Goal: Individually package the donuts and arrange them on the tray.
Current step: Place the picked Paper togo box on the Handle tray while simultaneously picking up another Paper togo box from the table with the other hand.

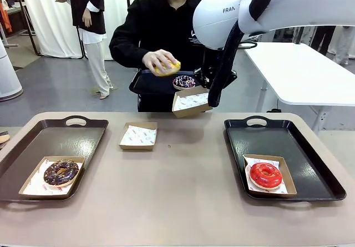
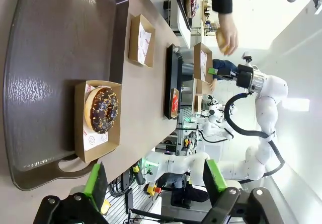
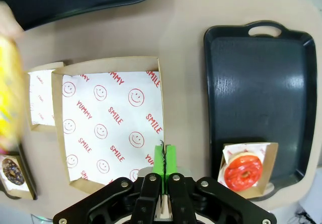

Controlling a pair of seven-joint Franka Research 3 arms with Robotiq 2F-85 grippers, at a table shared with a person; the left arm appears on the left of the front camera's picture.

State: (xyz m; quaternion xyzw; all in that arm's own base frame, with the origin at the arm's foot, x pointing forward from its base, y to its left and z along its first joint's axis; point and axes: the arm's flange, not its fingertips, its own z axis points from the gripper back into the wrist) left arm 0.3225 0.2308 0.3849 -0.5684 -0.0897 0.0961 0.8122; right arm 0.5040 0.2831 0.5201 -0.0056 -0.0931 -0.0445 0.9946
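My right gripper (image 1: 210,102) (image 3: 165,156) is shut on the edge of an empty paper-lined cardboard box (image 1: 191,101) (image 3: 110,133), held up in the air toward the person. The person's hand holds a yellow donut (image 1: 166,67) (image 3: 10,93) just left of and above that box. A dark sprinkled donut (image 1: 183,81) lies on a dark tray (image 1: 145,84) that the person holds. A chocolate donut (image 1: 61,172) (image 2: 103,109) sits boxed on the left tray (image 1: 33,147). A red donut (image 1: 265,175) (image 3: 243,171) sits boxed on the right tray (image 1: 294,147). My left gripper (image 2: 155,181) is open and points sideways, off the near side of the left tray.
Another empty cardboard box (image 1: 138,136) (image 3: 40,100) lies on the tan table between the two trays. A white table (image 1: 305,69) stands at the back right. A second person (image 1: 89,14) stands far off at the back left.
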